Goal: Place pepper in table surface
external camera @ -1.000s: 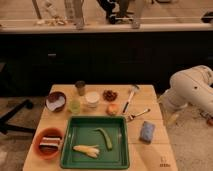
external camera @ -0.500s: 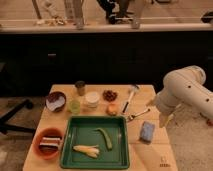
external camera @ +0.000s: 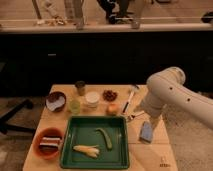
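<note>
The pepper (external camera: 105, 138) lies inside the green tray (external camera: 68, 150), a little right of the tray's middle, and a pale yellow banana-like piece (external camera: 87, 149) lies near it toward the tray's front. The tray rests on the wooden counter (external camera: 150, 156). Just right of the tray lies a small blue object (external camera: 146, 133). The gripper (external camera: 156, 121) hangs well above it, jaws wide and holding nothing.

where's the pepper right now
In the camera view the pepper lies in the green tray, right of centre, beside the pale yellow piece; the pincer hangs farther right, well above the blue object.
</note>
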Motion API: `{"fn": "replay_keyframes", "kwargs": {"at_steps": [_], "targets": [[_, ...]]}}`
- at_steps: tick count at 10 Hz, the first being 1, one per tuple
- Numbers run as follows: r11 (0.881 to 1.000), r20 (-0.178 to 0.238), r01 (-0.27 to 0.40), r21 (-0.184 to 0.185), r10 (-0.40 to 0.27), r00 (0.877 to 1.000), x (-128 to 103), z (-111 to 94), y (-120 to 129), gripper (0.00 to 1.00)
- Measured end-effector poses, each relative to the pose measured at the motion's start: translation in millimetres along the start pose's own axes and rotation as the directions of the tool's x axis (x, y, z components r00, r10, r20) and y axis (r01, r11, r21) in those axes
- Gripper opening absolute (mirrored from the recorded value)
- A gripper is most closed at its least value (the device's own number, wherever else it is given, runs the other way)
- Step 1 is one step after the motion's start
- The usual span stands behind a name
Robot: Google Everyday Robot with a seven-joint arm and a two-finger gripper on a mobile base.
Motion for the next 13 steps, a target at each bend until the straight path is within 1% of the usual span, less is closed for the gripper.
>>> {"fn": "replay_keyframes", "kwargs": {"at_steps": [1, 2, 3, 5, 8, 10, 11, 12, 13], "targets": [[0.999, 0.004, 0.046, -0.006, -0.046, 0.999, -6.6, 2.7, -5.0, 0.70], [0.991, 0.009, 0.129, -0.020, -0.129, 0.992, -19.1, 7.7, -13.9, 0.70], [0.987, 0.012, 0.156, -0.026, -0.156, 0.988, -25.5, 9.3, -16.5, 0.70], [0.988, 0.007, 0.153, -0.033, -0.153, 0.988, -23.1, 9.1, -13.0, 0.70], [0.987, 0.008, 0.157, -0.032, -0.157, 0.988, -24.2, 9.3, -14.8, 0.70], [0.987, 0.009, 0.156, -0.024, -0.156, 0.988, -23.9, 9.0, -13.9, 0.70], [0.984, 0.012, 0.176, -0.011, -0.176, 0.984, -26.1, 10.1, -14.0, 0.70], [0.971, 0.016, 0.240, -0.004, -0.240, 0.971, -33.3, 13.2, -17.8, 0.70], [0.953, 0.019, 0.302, -0.008, -0.302, 0.953, -44.3, 17.5, -26.5, 0.70]]}}
